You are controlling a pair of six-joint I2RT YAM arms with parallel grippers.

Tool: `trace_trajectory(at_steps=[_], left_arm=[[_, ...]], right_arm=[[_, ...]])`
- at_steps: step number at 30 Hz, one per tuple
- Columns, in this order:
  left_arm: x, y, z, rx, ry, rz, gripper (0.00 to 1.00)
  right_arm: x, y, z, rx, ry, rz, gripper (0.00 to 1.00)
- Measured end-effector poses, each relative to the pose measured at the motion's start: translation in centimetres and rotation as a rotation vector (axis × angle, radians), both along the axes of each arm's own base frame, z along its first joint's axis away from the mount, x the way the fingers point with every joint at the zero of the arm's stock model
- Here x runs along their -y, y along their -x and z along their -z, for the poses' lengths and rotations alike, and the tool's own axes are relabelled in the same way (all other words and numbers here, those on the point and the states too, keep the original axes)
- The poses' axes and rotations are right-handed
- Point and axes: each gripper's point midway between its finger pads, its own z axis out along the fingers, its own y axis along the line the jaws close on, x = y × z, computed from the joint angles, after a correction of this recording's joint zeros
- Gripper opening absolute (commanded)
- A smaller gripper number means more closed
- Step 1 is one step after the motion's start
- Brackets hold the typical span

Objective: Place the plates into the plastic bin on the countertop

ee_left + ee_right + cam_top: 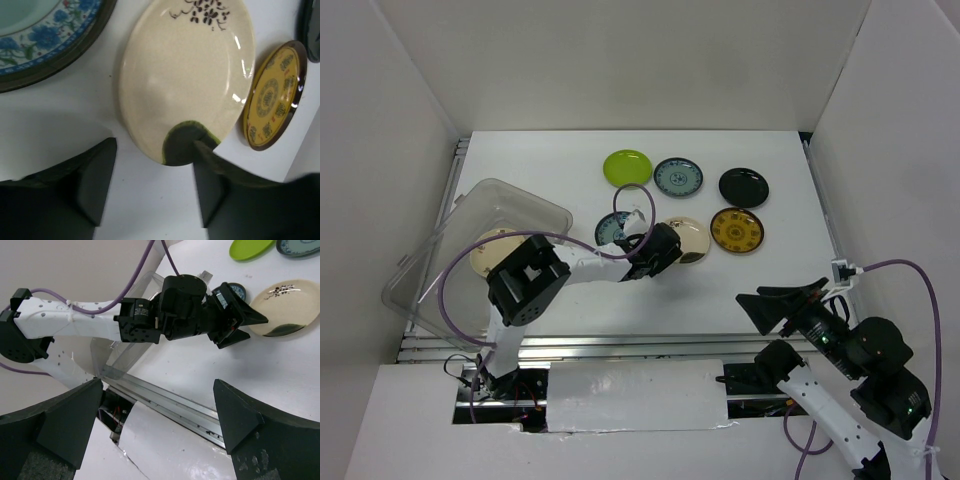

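Observation:
On the white countertop (760, 150) lie a lime green plate (627, 166), a blue-white plate (678, 177), a glossy black plate (743, 187), a dark gold-patterned plate (737, 230), a cream plate (690, 238) and a second blue-white plate (612, 229). My left gripper (665, 250) is open at the cream plate's near rim (187, 145); its right finger (210, 185) touches that rim. The clear plastic bin (520, 200) stands at the left, tilted, with a cream plate (490, 250) inside. My right gripper (785, 305) is open and empty at the front right.
White walls surround the table on three sides. A metal rail (640, 345) runs along the near edge. A purple cable (620, 200) loops over the left arm above the second blue-white plate. The left wrist view shows the gold plate (272, 97) just right of the cream plate.

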Motion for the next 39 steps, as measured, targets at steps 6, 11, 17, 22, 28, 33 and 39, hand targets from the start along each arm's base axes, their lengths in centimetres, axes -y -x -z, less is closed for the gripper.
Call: trace_trajectory(at_steps=[6,11,17,22,28,33,39], left_arm=[[-0.2,-0.4,0.6,-0.005,-0.021,-0.027,0.56],[-0.7,-0.4,1.3,-0.018,-0.042,-0.042,0.31],[-0.9,-0.8,1.3,-0.016,-0.027,-0.074,0.00],[-1.0,-0.8,0.7,-0.009,-0.028,-0.072,0.00],[-3.1,2.1,-4.9,0.074,-0.133,0.017,0.00],[-7.8,1.5,-14.7,0.180,-0.075,0.007,0.00],[-30.8,-4.3,-18.6,0.217,-0.071,-0.439,0.00]], right_arm=[[0.9,0.8,-0.7,0.026,-0.011,0.017,1.00],[1.2,0.9,-0.9,0.029,-0.010,0.023,1.00],[1.3,1.1,-1.0,0.029,-0.008,0.025,1.00],[1.6,1.3,-1.1,0.031,-0.005,0.029,1.00],[1.9,1.4,-1.4,0.039,-0.002,0.037,1.00],[2.2,1.4,-1.7,0.050,0.001,0.047,1.00],[2.1,1.5,-1.6,0.051,0.005,0.034,1.00]])
